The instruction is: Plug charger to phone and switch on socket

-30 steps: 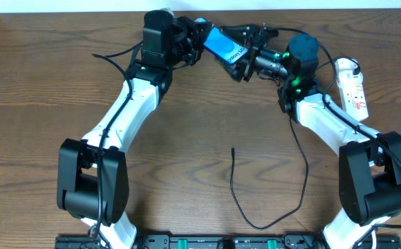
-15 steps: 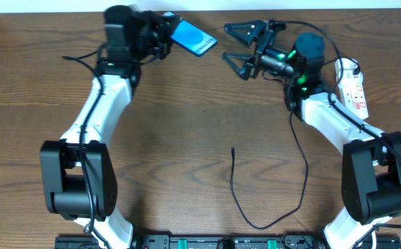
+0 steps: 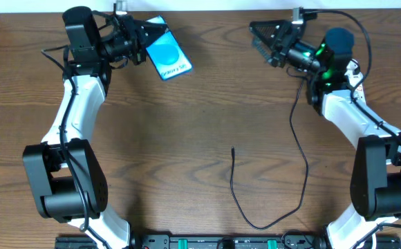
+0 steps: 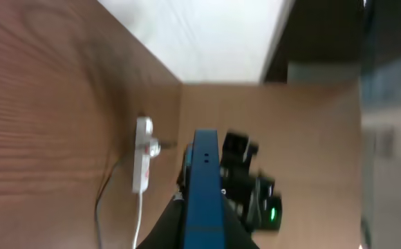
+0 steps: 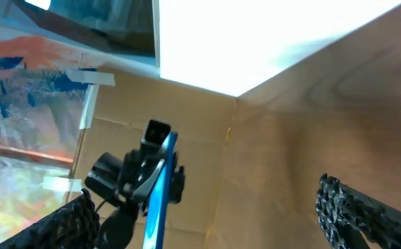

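The left gripper (image 3: 145, 41) is clamped tight on 1 end of the phone (image 3: 168, 58). It holds the phone raised off the table (image 3: 187, 138) with the blue screen tilted toward the overhead camera. The left wrist view shows the phone edge-on between the fingers. The right gripper (image 3: 261, 40) stands at its widest with nothing between its 2 fingers. It hangs in the air well apart from the phone, facing it across the far side of the table.

The charger (image 3: 303, 173) lies loose on the wood. Its plug tip (image 3: 233, 149) is near the middle, touched by neither gripper. The socket (image 4: 142, 162) lies at the far right, mostly hidden by the right arm from above.

The step in hand looks like presenting the phone; plugging and switching are not yet begun. The next move likely calls for the right gripper to drop to the plug tip, pinch that small flat-lying part, then line it up with the phone's port, which cannot be made out here.

Both grippers sit close to the table's far edge, with little room behind them. The centre offers open wood. The cable runs beside the right arm and could snag there.
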Tool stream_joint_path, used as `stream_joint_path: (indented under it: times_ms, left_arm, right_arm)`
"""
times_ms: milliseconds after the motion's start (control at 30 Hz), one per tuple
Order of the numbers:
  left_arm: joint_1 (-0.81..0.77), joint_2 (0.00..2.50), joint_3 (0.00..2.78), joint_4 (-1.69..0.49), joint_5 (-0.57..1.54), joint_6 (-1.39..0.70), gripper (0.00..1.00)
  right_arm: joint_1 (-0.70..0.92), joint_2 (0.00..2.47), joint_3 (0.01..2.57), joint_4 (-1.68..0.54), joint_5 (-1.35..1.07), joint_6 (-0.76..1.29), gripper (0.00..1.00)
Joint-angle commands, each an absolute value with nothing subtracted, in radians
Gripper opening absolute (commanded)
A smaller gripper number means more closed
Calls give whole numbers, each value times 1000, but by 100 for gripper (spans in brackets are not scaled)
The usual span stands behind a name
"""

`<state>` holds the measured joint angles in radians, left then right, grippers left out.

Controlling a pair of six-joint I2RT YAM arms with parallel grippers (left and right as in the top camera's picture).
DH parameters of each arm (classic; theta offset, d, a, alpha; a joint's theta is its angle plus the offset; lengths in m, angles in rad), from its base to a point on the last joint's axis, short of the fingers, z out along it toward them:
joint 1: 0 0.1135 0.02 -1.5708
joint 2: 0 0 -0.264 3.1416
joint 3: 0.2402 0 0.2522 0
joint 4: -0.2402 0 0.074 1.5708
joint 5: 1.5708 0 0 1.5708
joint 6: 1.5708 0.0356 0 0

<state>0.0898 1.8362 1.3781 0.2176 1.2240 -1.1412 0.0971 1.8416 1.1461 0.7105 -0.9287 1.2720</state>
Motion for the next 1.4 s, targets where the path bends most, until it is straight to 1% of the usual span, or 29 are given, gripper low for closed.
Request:
stream_joint_path:
  times_ms: [0, 67, 133, 367, 500, 533, 767, 967, 1100, 1233, 1367]
  left_arm:
    - [89, 1821, 1385, 227, 1362, -1021, 7]
    - [89, 1821, 1385, 227, 1361, -1020, 8]
    - [89, 1821, 1385, 227, 1361, -1016, 7]
    - [89, 1821, 1385, 227, 1361, -1013, 8]
    - [89, 1821, 1385, 227, 1361, -1013, 8]
    - [89, 1821, 1385, 227, 1361, -1013, 7]
    - [89, 1821, 1385, 227, 1361, -995, 8]
    - [89, 1821, 1385, 227, 1357, -994, 7]
    - [89, 1821, 1385, 227, 1357, -995, 8]
    - [89, 1821, 1385, 227, 1353, -994, 8]
    - [89, 1821, 1385, 227, 1353, -976, 7]
  right_arm:
    - [61, 1831, 1190, 708, -941, 1195, 99]
    - [45, 1831, 1226, 671, -941, 1176, 99]
    - [36, 1831, 1278, 587, -942, 1142, 99]
    - [41, 1831, 1516, 160, -859, 932, 99]
    - [69, 1831, 1615, -99, -742, 792, 99]
    - [89, 1831, 1638, -213, -667, 735, 99]
    - [200, 1831, 1642, -572, -376, 590, 99]
    - [334, 1831, 1640, -809, -140, 533, 99]
    - [418, 1834, 1626, -933, -46, 534, 99]
    - [484, 1835, 1574, -976, -58, 578, 99]
    - [534, 1835, 1470, -972, -167, 617, 99]
